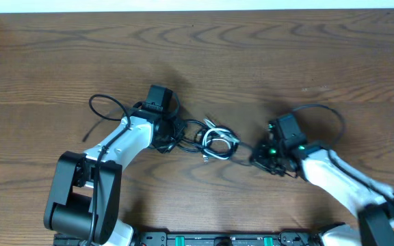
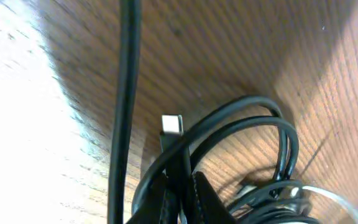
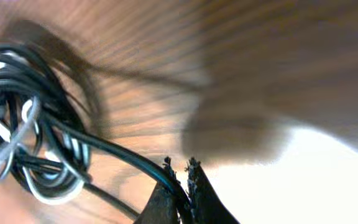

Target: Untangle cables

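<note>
From where I stand, the cables (image 1: 217, 140) lie in a small knot in the middle of the wooden worktop (image 1: 265, 61), right between the two arms. The knot is black loops with one whitish strand (image 3: 36, 186) wound through them.

The left pincer (image 1: 169, 140) is at the knot's left edge, clamped shut on a black cord. Its wrist view shows the pincer (image 2: 180, 186) nipping that cord just below a small silver-ended plug (image 2: 171, 124), which sticks up past the fingertips. Two black loops arc off to the side of it.

The right pincer (image 1: 257, 156) sits just off the knot's right side, a little nearer the robot's base. It is shut too, pinching a single black strand. In its own view the strand runs from the pincer (image 3: 180, 171) straight back into the bundle, and it looks fairly taut.

So the tangle lies on the line between the two grips. Its long axis runs left to right, tilted slightly towards the base on the right-hand side. The left arm looks the nearer one, practically touching the loops, while the right holds its strand a short way out. I'd judge the coming move to be a pull apart along that line. The risk is that the whitish strand cinches the knot tighter instead of letting it slip
</note>
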Controlling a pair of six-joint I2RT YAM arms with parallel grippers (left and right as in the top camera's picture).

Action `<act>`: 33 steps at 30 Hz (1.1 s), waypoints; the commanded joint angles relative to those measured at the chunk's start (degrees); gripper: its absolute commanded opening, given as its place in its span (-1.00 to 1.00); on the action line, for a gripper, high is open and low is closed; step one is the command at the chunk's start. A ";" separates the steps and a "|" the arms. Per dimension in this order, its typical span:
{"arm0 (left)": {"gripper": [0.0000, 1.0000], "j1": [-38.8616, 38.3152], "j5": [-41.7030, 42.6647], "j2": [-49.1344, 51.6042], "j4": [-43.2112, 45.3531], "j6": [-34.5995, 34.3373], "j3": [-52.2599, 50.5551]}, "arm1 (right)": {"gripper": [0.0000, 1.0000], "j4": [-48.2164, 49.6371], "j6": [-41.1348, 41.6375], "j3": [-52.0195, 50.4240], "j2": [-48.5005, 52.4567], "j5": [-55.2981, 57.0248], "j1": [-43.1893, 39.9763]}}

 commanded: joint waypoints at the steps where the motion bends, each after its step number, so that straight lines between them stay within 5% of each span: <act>1: -0.84 2.12 -10.43 0.85 -0.57 0.59 -0.28 | -0.97 -6.97 0.26 -1.51 -6.93 19.32 -3.45; 11: -0.73 2.03 -14.73 0.85 -2.32 0.63 -0.28 | -0.98 -19.12 2.01 -1.31 -17.90 28.61 -9.57; 17: -0.69 1.70 -9.57 0.85 -1.99 3.13 -0.28 | -0.97 -14.86 -8.31 -1.31 -22.38 14.16 -12.68; 20: -0.85 0.94 -4.42 0.85 -0.11 6.32 -0.28 | -0.75 -12.02 -10.27 -1.31 -22.49 8.09 -12.61; 33: -0.85 -9.05 9.51 0.85 5.35 27.12 -0.28 | -0.24 -10.40 -5.51 -1.33 -22.36 2.14 -11.39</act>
